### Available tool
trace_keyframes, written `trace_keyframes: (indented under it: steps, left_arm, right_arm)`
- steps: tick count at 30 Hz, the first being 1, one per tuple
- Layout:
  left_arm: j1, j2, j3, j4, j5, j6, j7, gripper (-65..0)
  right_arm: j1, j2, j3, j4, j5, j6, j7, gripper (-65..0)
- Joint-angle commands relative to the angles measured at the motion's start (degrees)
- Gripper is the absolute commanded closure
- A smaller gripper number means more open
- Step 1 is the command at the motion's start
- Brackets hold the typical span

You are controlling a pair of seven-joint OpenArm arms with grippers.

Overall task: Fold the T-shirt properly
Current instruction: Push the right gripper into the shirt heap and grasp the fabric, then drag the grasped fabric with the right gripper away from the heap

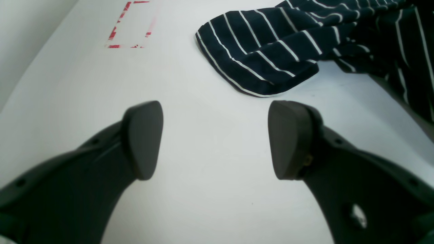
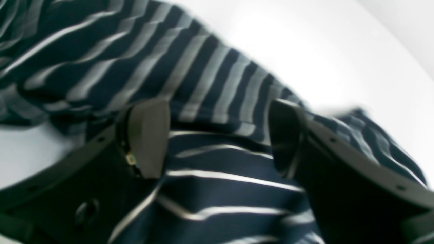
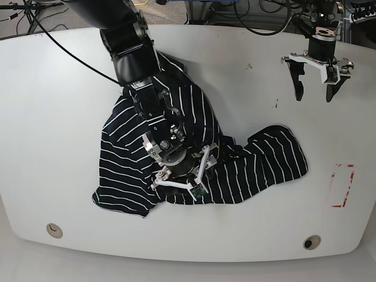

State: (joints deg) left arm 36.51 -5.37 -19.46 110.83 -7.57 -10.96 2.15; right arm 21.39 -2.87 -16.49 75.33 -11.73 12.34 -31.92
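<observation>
The T-shirt (image 3: 176, 158), black with thin white stripes, is lying crumpled mid-table (image 3: 53, 117), one sleeve reaching toward a red-marked rectangle (image 3: 342, 185). The right gripper (image 2: 217, 139) is hovering just over its bunched centre, jaws spread with fabric below them. The left gripper (image 1: 215, 139) is hovering wide open over bare tabletop, touching nothing.

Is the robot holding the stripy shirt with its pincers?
Not yet. The left pincer is open above the bare table, holding nothing. The right pincer is open, hovering above the T-shirt near its middle, not clamped.
</observation>
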Motion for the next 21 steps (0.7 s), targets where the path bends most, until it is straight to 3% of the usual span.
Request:
trace_keyframes:
  steps: [1,5,7,13,15,17,21]
  left_arm:
    - [0.2,-0.6,-0.3,0.8,-0.2,0.2,-1.1,-45.3]
    - [0.1,-0.6,-0.2,0.7,-0.2,0.1,-1.1,-45.5]
    - [0.3,-0.6,-0.3,0.9,-0.3,0.2,-1.1,-45.5]
    - [0.1,-0.6,-0.3,0.8,-0.2,0.2,-0.9,-45.7]
    - [0.1,-0.5,-0.3,0.7,-0.2,0.2,-0.8,-45.6]
    - [0.0,-0.6,-0.4,0.9,-0.2,-0.1,-1.4,-45.6]
    - [0.1,-0.6,-0.3,1.1,-0.2,-0.1,-1.6,-45.7]
  right_arm:
    - [2.1,1.5,0.6,1.4,-0.4,-2.7,1.4,-44.4]
    - [1.8,3.1,1.1,1.9,-0.3,-4.0,1.1,-45.0]
    - [2.0,4.8,1.5,1.9,0.7,-3.7,0.6,-45.6]
    - [2.0,5.8,2.2,2.2,1.3,-1.6,-0.7,-45.8]
    - [2.0,5.7,2.6,2.3,1.4,-0.6,-1.0,-45.8]
    - [2.4,4.0,4.7,3.0,1.0,2.4,-1.0,-45.2]
    - [2.8,1.3,7.9,2.3,0.9,5.0,-1.4,-45.1]
